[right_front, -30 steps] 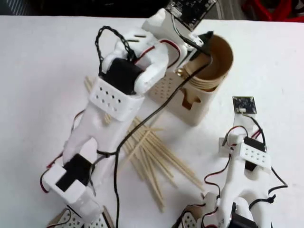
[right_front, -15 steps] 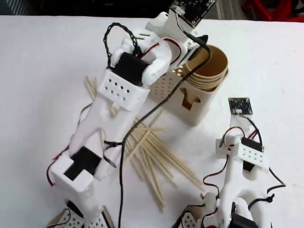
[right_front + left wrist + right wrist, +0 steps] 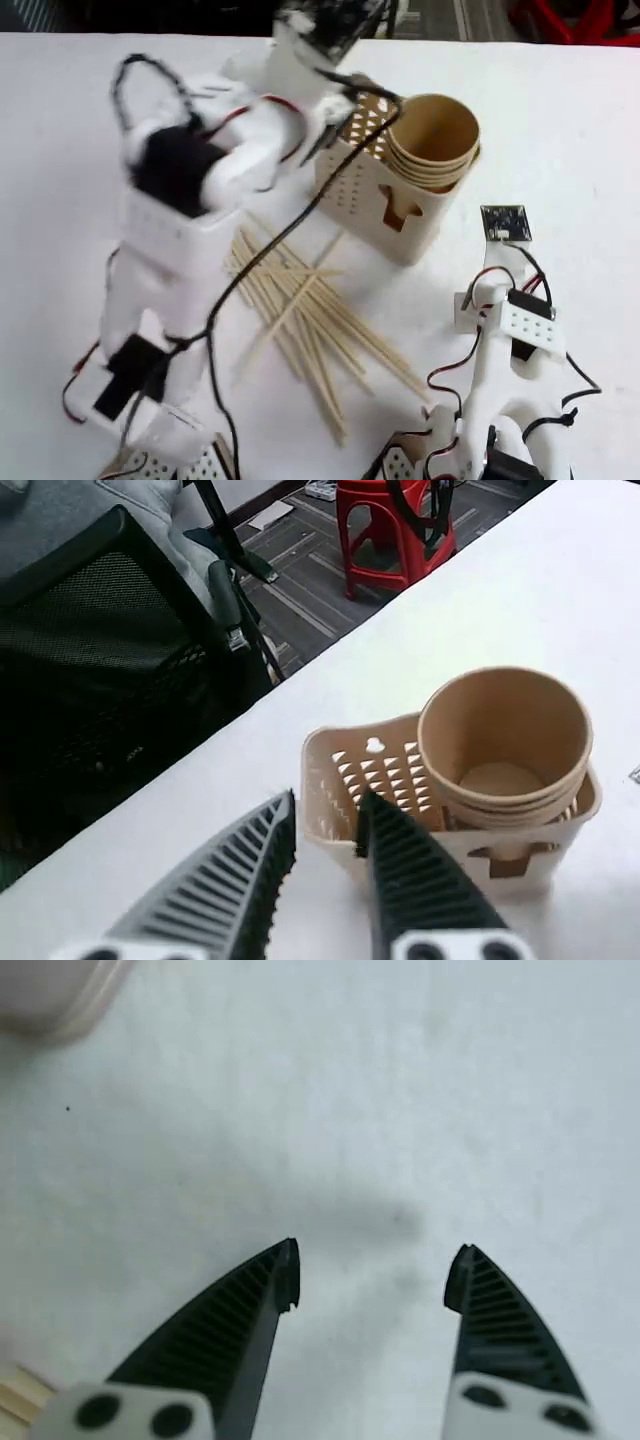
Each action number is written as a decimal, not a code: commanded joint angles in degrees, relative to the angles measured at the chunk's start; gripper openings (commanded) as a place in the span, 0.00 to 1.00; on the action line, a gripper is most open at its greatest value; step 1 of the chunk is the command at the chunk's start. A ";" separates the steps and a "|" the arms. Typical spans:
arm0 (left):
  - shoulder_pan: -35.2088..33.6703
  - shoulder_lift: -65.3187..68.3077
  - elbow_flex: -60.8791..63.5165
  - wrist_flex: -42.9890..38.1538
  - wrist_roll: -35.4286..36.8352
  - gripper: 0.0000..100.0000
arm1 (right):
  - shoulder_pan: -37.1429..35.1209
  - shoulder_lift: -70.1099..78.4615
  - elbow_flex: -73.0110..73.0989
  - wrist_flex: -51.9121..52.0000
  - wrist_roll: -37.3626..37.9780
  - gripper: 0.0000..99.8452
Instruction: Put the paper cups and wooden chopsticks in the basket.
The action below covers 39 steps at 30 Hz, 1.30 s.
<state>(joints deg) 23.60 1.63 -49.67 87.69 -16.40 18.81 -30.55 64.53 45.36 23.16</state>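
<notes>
Your left gripper [image 3: 326,815] hangs narrowly parted near the basket [image 3: 335,780] rim; your right gripper [image 3: 372,1265] gapes wide above the table [image 3: 400,1080].

paper cups [image 3: 505,745] fill one basket [image 3: 335,780] end, other end open

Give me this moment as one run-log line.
paper cups: stacked in basket | chopsticks: piled on table | left gripper: slightly open, empty, near basket | right gripper: open, empty, over table

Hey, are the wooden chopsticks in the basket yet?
No, the wooden chopsticks lie scattered in a pile on the table beside the basket, which holds the stacked paper cups.
</notes>
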 commanded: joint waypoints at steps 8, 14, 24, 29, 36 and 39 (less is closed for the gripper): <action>-5.14 -18.95 0.26 14.77 -9.93 0.02 | -0.66 -1.63 -0.44 -0.31 -0.09 0.24; -16.13 -30.73 16.35 14.59 -10.11 0.02 | -0.48 -1.63 -3.34 4.97 1.58 0.24; -31.69 -54.20 58.02 0.00 -10.46 0.02 | -0.84 -1.63 -21.45 30.20 6.59 0.24; -36.53 -63.08 77.63 -9.32 -10.46 0.02 | -0.84 -1.63 -29.63 40.48 11.16 0.24; -41.98 -68.00 95.74 -18.37 -10.02 0.02 | -4.09 -1.71 -39.74 52.62 16.53 0.24; -42.24 -68.18 101.71 -20.75 -9.93 0.02 | -8.48 -3.47 -41.41 53.14 15.30 0.23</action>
<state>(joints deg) -17.63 -65.36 46.24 71.08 -26.42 15.38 -30.55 27.43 96.70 38.73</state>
